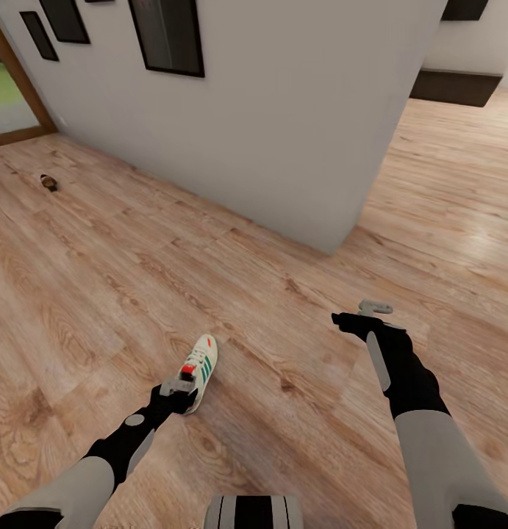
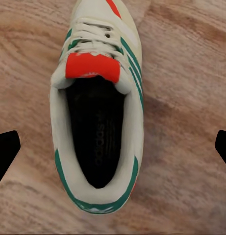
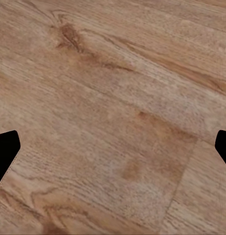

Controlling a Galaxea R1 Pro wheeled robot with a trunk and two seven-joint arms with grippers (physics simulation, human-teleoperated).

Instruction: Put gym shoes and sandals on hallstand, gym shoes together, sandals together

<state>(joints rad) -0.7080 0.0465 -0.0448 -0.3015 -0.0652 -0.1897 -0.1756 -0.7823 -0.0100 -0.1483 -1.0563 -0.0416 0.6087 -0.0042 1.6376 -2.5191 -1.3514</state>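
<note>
One gym shoe (image 1: 201, 367) is seen lying on the corridor floor (image 1: 99, 294), its toe pointing toward one o'clock in the head view. The left gripper (image 1: 179, 391) is held directly over its heel, fingers spread wide on either side of the shoe (image 2: 98, 117). A small dark object, possibly a sandal (image 1: 48, 181), is seen far off at ten o'clock. The right gripper (image 1: 356, 317) is held apart over bare planks (image 3: 113, 117).
</note>
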